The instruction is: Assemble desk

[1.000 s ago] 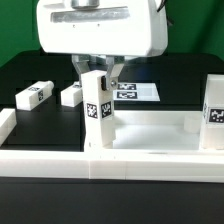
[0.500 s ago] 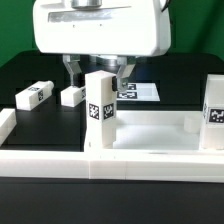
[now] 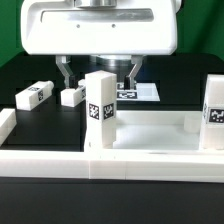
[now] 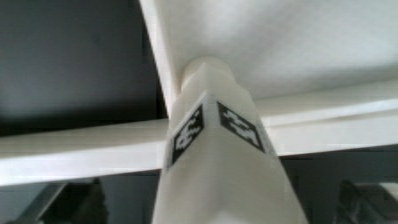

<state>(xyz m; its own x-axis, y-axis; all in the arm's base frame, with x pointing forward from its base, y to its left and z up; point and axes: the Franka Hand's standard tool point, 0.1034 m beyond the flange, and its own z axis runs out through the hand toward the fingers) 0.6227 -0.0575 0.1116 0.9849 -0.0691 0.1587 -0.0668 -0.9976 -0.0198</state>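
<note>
You have the claw (image 3: 98, 80) spread wide over the upright leg (image 3: 98, 112). It grips nothing. In the exterior view one finger (image 3: 66, 74) hangs to the exterior view's left of this leg and the other to its right. Dark gaps show between each finger and the leg's faces, so neither one touches it. The fingers reach down only around the leg's upper end, and the claw's big white housing sits directly above it.

In the wrist view you look down the same leg. It shows black-and-white tags on two adjoining faces about halfway down. Dark fingertips (image 4: 68, 205) stand off to either side of it, with white walls of the desk top running away from its foot.

This leg stands straight, with its foot in the end of the desk top (image 3: 160, 135) that lies toward the exterior view's left. From the leg, the desk top stretches away to the exterior view's right. At its far end stands a second upright leg (image 3: 214, 112), well apart from the first.

Two loose legs (image 3: 33, 96) lie flat on the black table (image 3: 190, 85). They are to the exterior view's left of the upright leg and a little behind it; the nearer one is close by and the other is beyond it.

The marker board (image 3: 140, 92) lies flat behind the upright leg, slightly to the exterior view's right. The long border rail (image 3: 60, 168) runs across in front of the leg's foot.
</note>
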